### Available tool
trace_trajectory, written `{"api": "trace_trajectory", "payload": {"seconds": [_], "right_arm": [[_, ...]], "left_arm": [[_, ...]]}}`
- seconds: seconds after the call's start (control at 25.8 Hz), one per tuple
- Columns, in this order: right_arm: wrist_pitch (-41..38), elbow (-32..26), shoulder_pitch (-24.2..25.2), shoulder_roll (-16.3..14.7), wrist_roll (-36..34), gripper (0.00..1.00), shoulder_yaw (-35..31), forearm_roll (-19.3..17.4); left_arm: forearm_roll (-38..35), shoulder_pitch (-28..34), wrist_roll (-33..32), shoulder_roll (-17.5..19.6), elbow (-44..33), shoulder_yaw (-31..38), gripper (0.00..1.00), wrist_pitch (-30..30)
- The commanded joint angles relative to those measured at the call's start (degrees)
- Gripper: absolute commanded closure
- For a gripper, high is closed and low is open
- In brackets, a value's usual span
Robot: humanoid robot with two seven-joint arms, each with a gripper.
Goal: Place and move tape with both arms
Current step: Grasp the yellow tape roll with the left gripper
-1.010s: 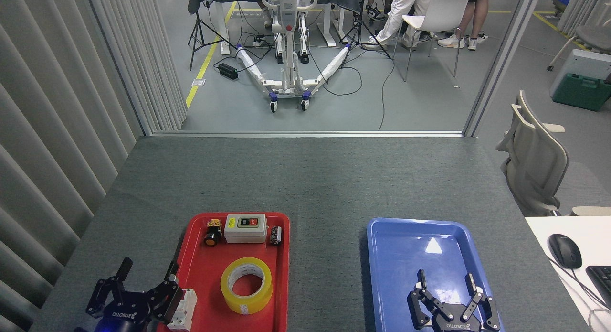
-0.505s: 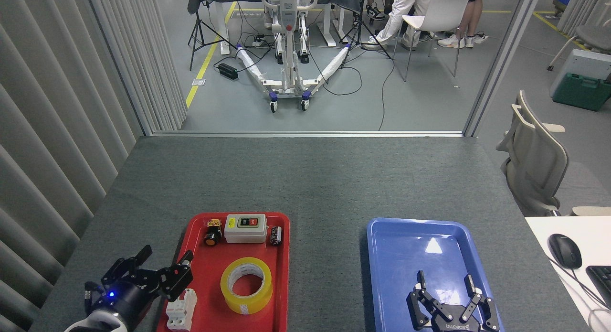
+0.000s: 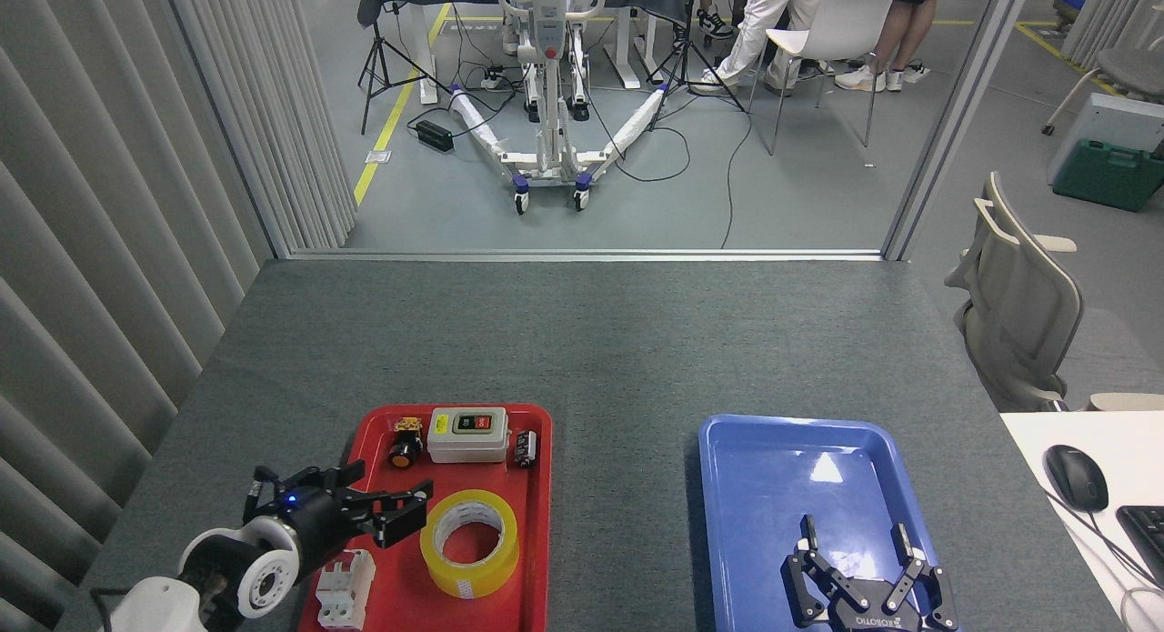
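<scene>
The yellow tape roll [image 3: 470,542] lies flat in the red tray [image 3: 538,541], hole facing up. My left gripper [image 3: 386,500] reaches in from the lower left over the tray's left half, fingers spread open and pointing right, their tips just short of the roll's left side. Nothing is between them. My right gripper [image 3: 857,546] hovers open over the near end of the blue tray [image 3: 773,450], fingers pointing away from me and holding nothing.
In the red tray, a grey switch box [image 3: 467,434], an orange-faced button [image 3: 402,451] and a small black part [image 3: 524,448] sit at the far end; a white breaker [image 3: 343,588] lies near the front left. A white desk with a mouse [image 3: 1076,476] borders the right.
My left arm has swung down and to the right, from outside the tray's left edge to over the tray beside the tape. The right gripper has barely shifted.
</scene>
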Motion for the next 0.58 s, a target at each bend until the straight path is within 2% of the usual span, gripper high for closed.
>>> {"api": "trace_trajectory", "payload": {"seconds": [0.0,0.23,0.54], "right_arm": [[-0.2,0.0,0.0,0.0,0.1,0.0,-0.2,0.0],[-0.3,-0.5,0.4,0.1,0.1,0.0,-0.2,0.1],[-0.2,-3.3,3.8,1.3,0.1,0.0,-0.2,0.2]], "left_arm": [[0.0,-4.6,-0.4,-1.2,3.6,-4.4,0.0,-1.5],[0.2,-8.3,-4.6,-1.8,12.0,-8.4,0.0,-1.9],[0.1,-9.4,-6.9,-3.4,15.7,-9.2,0.0,0.1]]}}
